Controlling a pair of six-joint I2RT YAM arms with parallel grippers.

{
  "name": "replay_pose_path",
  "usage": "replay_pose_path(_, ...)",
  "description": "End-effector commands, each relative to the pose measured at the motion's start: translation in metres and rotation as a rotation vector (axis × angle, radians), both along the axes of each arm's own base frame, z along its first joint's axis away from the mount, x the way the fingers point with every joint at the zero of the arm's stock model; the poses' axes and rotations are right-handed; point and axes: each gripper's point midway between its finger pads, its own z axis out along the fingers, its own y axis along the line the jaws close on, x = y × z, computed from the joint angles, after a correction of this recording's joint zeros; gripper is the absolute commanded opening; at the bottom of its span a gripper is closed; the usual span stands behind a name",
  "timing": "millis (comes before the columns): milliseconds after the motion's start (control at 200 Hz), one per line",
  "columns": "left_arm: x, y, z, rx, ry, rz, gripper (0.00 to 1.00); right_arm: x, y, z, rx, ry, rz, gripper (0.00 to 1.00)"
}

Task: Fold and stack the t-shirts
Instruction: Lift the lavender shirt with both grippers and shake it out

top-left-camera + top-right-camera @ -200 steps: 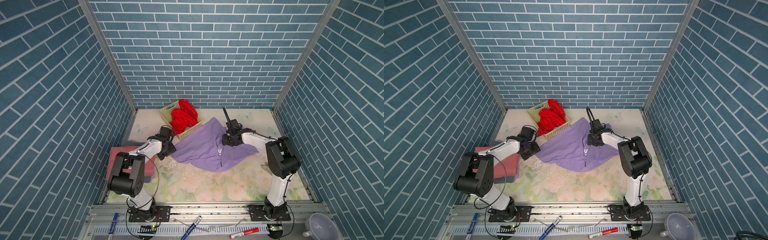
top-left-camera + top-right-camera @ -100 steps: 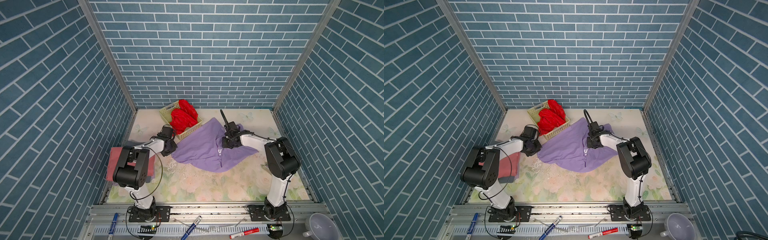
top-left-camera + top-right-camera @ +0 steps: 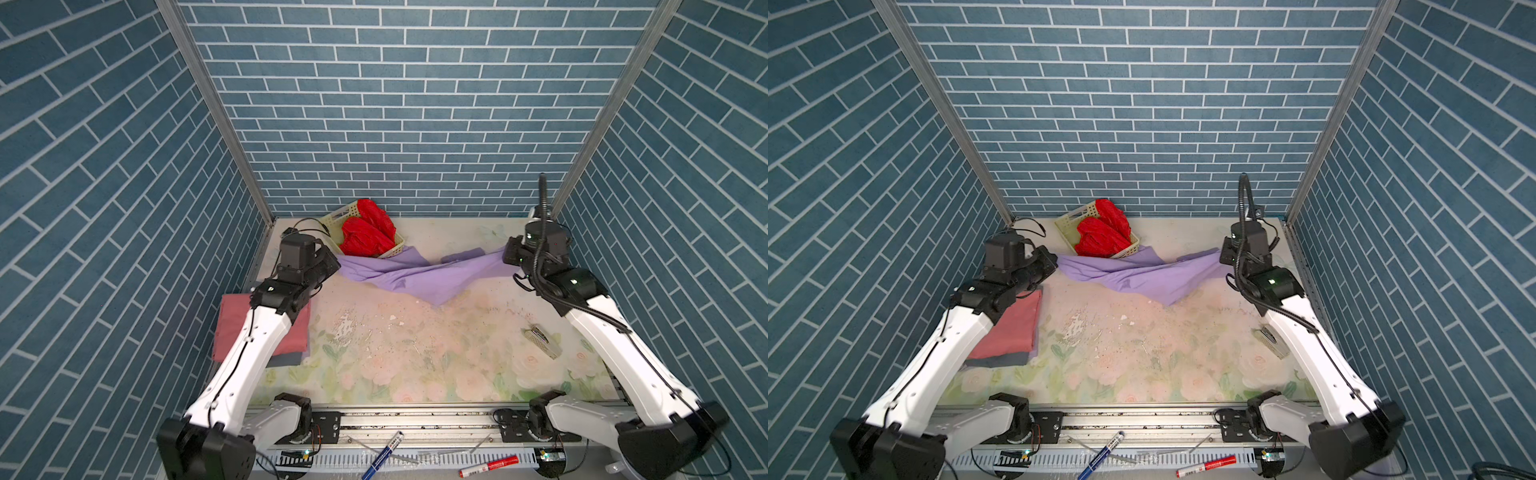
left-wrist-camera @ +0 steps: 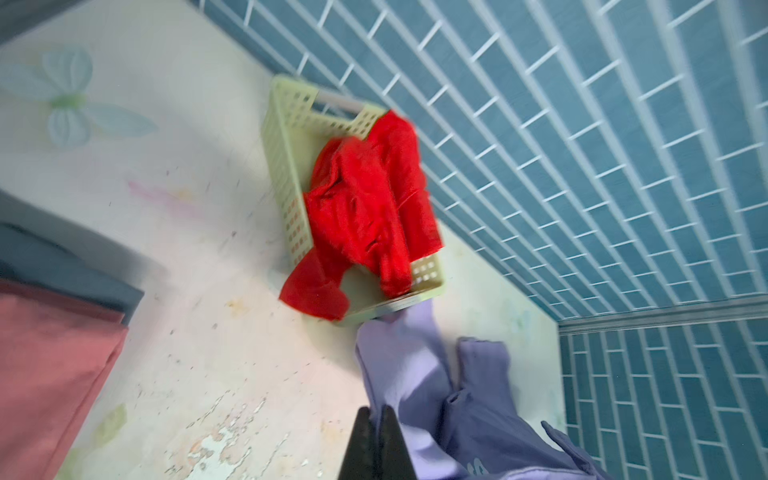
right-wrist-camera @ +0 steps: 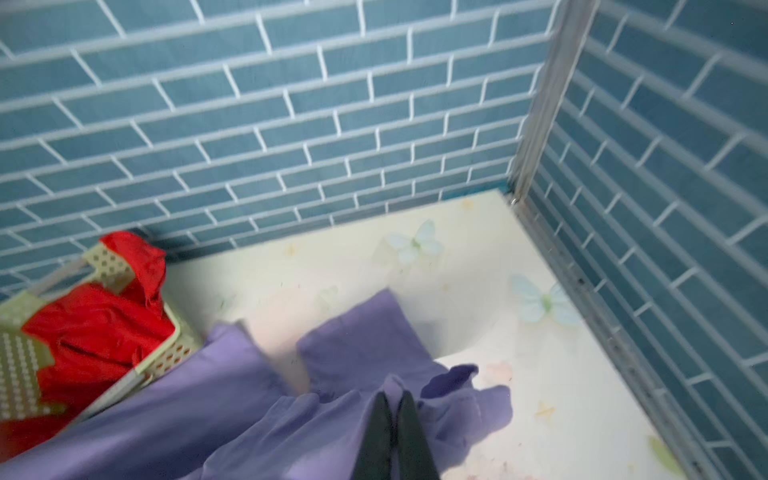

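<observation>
The left pincer (image 4: pixel 376 415) and right pincer (image 5: pixel 395 401) are each closed tight on one end of the lilac t-shirt (image 3: pixel 419 276), stretched along the far edge of the bench (image 3: pixel 415 357).

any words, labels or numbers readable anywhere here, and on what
No text reads clearly.
lilac t-shirt: a scrap of white print at the left wrist view's edge, cut off and blurred, unreadable.
blue marker: any label is too small to read.
red marker: any label is too small to read.
</observation>
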Motion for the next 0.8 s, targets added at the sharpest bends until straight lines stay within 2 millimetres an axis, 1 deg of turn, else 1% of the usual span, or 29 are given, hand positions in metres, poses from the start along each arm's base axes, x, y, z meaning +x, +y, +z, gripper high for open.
replay_pose_path(0,-0.007,-0.015,0.037,-0.019,-0.059,-0.103,0.0,-0.023,-0.038,0.089,-0.12,-0.223,-0.113,0.0)
replay_pose_path(25,-0.004,-0.022,0.047,-0.04,-0.079,-0.14,0.0,-0.025,-0.04,0.103,-0.14,-0.261,-0.116,0.0)
replay_pose_path(35,-0.003,-0.026,0.05,-0.05,-0.085,-0.158,0.0,-0.025,-0.04,0.106,-0.143,-0.267,-0.116,0.0)
replay_pose_path(50,0.0,-0.031,0.054,-0.065,-0.091,-0.181,0.0,-0.026,-0.041,0.118,-0.154,-0.297,-0.119,0.0)
replay_pose_path(75,0.005,-0.039,0.062,-0.088,-0.102,-0.215,0.0,-0.026,-0.041,0.129,-0.168,-0.325,-0.115,0.0)
replay_pose_path(140,0.019,-0.063,0.082,-0.148,-0.141,-0.305,0.0,-0.018,-0.039,0.151,-0.224,-0.377,-0.106,0.0)
replay_pose_path(205,0.036,-0.084,0.098,-0.191,-0.174,-0.37,0.0,-0.003,-0.038,0.163,-0.277,-0.39,-0.118,0.0)
replay_pose_path(210,0.036,-0.085,0.102,-0.194,-0.184,-0.375,0.0,-0.001,-0.038,0.164,-0.28,-0.391,-0.12,0.0)
replay_pose_path(215,0.038,-0.087,0.1,-0.195,-0.178,-0.38,0.0,-0.001,-0.038,0.165,-0.283,-0.393,-0.12,0.0)
replay_pose_path(220,0.039,-0.088,0.105,-0.197,-0.189,-0.384,0.0,0.001,-0.038,0.165,-0.288,-0.392,-0.121,0.0)
replay_pose_path(265,0.049,-0.102,0.116,-0.204,-0.205,-0.426,0.0,0.012,-0.038,0.169,-0.306,-0.4,-0.132,0.0)
replay_pose_path(340,0.065,-0.124,0.126,-0.188,-0.212,-0.482,0.0,0.031,-0.039,0.176,-0.304,-0.413,-0.141,0.0)
replay_pose_path(400,0.077,-0.145,0.124,-0.181,-0.195,-0.531,0.0,0.041,-0.043,0.181,-0.299,-0.425,-0.152,0.0)
replay_pose_path(500,0.095,-0.183,0.117,-0.189,-0.193,-0.611,0.0,0.055,-0.045,0.183,-0.278,-0.427,-0.148,0.0)
replay_pose_path(570,0.113,-0.203,0.103,-0.199,-0.172,-0.636,0.0,0.062,-0.048,0.18,-0.265,-0.419,-0.143,0.0)
replay_pose_path(645,0.13,-0.228,0.093,-0.224,-0.173,-0.674,0.0,0.068,-0.05,0.175,-0.254,-0.4,-0.139,0.0)
replay_pose_path(735,0.153,-0.254,0.072,-0.234,-0.164,-0.69,0.0,0.07,-0.051,0.17,-0.242,-0.389,-0.139,0.0)
replay_pose_path(795,0.17,-0.267,0.055,-0.246,-0.145,-0.679,0.0,0.07,-0.052,0.165,-0.235,-0.378,-0.138,0.0)
